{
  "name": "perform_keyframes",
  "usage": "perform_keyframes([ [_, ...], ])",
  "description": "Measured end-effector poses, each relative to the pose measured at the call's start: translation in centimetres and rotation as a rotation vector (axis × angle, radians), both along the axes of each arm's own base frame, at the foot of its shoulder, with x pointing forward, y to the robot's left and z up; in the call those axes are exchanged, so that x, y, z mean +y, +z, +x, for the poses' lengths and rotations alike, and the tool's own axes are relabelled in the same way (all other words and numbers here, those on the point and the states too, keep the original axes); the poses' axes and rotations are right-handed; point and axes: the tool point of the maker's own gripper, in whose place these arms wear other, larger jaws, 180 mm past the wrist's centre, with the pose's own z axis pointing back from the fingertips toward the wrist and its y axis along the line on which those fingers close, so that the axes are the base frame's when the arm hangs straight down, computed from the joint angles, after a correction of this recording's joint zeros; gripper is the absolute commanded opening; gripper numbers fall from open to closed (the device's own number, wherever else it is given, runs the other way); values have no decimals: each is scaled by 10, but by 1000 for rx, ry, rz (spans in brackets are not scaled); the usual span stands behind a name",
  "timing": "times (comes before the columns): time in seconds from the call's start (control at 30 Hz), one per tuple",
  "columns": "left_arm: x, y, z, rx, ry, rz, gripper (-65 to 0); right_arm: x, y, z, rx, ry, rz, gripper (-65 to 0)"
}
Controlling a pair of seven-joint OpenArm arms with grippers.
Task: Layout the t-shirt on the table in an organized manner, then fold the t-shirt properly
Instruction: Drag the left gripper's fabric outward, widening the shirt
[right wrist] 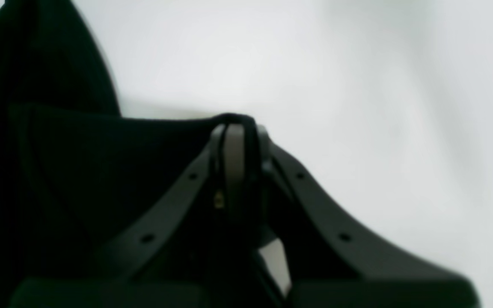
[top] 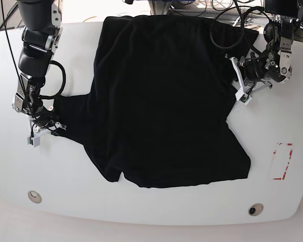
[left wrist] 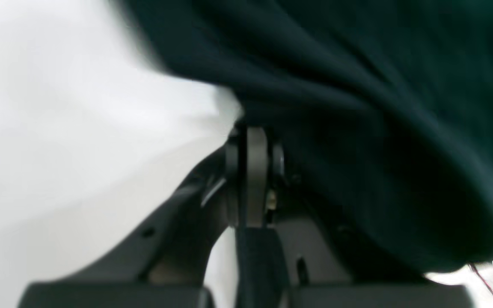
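While the t-shirt (top: 161,101) lies spread across most of the table (top: 141,206), black cloth against glossy white, both grippers are pinched closed on its edges. On the right side of the base view, the left gripper (top: 236,96) sits at the shirt's side edge just below the sleeve, and its wrist camera shows the two fingers (left wrist: 256,162) pressed together with no gap between them — dark fabric bunches right at their tips and drapes away in heavy folds to the right, so the jaws are clamped on the cloth. On the opposite side, the right gripper (top: 58,126) is low on the table at the far tip of the other sleeve, which is drawn out to a point toward it. From its own wrist view the fingers (right wrist: 233,158) are likewise together, with a thin fold of the sleeve hem looped over and between the tips; the fabric stretches taut from there to the left. The shirt's body is mostly flat with light wrinkles, its hem toward the near edge of the table and its collar end toward the far edge. A red dashed rectangle (top: 282,161) marks the table near its right side, apart from the cloth, and two small round holes (top: 34,196) sit near the front edge.
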Motion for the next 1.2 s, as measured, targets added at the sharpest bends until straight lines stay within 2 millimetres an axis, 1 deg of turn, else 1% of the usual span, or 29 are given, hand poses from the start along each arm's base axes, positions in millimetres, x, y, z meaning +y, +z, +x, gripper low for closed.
perform_keyframes([
  [0.17,20,8,36,-23,43,18,-642,3,4,-1,27,27,-12,-650],
  [0.37,54,23,78,-57,115,55,-640,9,10,-4,67,75,-43,-650],
  [0.47,64,29,94,-71,139,54,-640,13,11,-6,88,92,-46,-650],
  [0.6,73,39,110,-90,163,59,-640,12,9,-11,113,103,-51,-650],
  [0.67,76,47,119,-116,169,59,-640,11,9,-13,109,87,-33,-650],
  [0.8,82,62,132,-154,175,64,-639,3,4,-29,103,17,55,-650],
  [0.9,83,68,136,-170,177,63,-639,-7,1,-41,90,-21,83,-650],
  [1.07,83,66,136,-167,176,62,-639,-24,-2,-68,96,-56,57,-650],
  [1.2,83,67,136,-166,176,64,-637,-26,-3,-94,99,-49,18,-650],
])
